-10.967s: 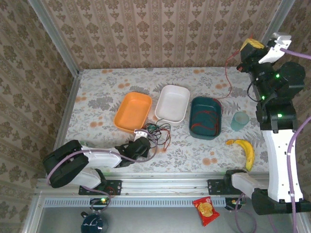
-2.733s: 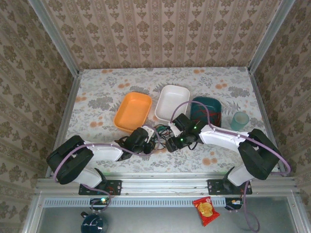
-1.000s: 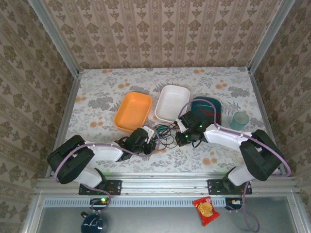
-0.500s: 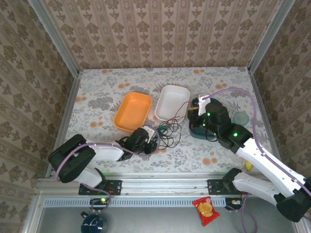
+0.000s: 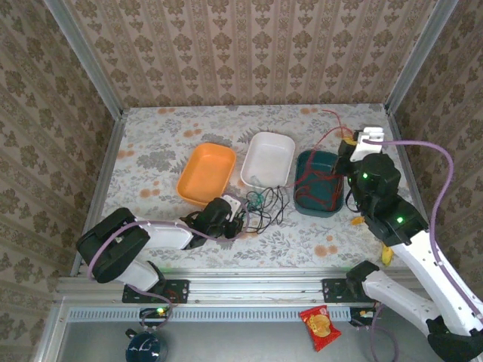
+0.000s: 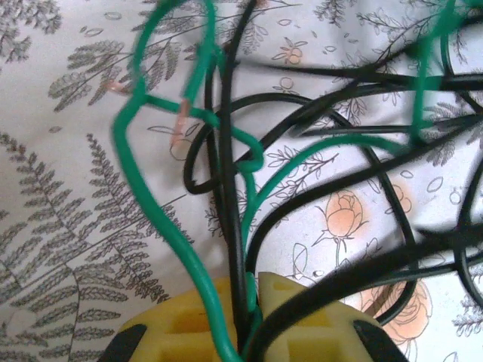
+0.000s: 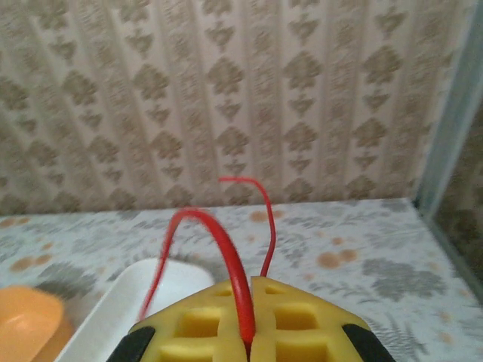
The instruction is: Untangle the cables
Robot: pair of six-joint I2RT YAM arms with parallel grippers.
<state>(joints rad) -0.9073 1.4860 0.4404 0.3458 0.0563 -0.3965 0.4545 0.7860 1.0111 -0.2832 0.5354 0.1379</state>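
Lilac hose runs along the left arm, which lies low over the floral tablecloth (image 5: 151, 143), forearm nearly flat from the near-left base. Its left gripper (image 5: 238, 219) points right into the tangle of thin cables (image 5: 262, 207). In the wrist view its yellow ribbed finger pads (image 6: 181, 332) are pinched on a green wire (image 6: 172, 240) and a black wire (image 6: 235, 249) together, both running up between them.

The tangle sits on the cloth just in front of the trays. It shows two colours, green and black (the loops cross too often for me to count strands).

Three shallow plastic trays stand in a row behind it. There is one orange tray (image 5: 205, 173), one white tray (image 5: 268, 160) and one dark teal tray (image 5: 321, 197). Red wire lies coiled inside the teal one.

The right arm stands tall, elbow bent, its wrist lifted well above the far right of the table. The right gripper (image 5: 349, 145) has its yellow pads (image 7: 302, 324) closed on a single red wire (image 7: 230, 253). That wire arches up out of the fingers, and in the overhead view it trails down toward the teal tray.

One yellow banana (image 5: 387, 255) peeks out from under the right arm, near the front edge.
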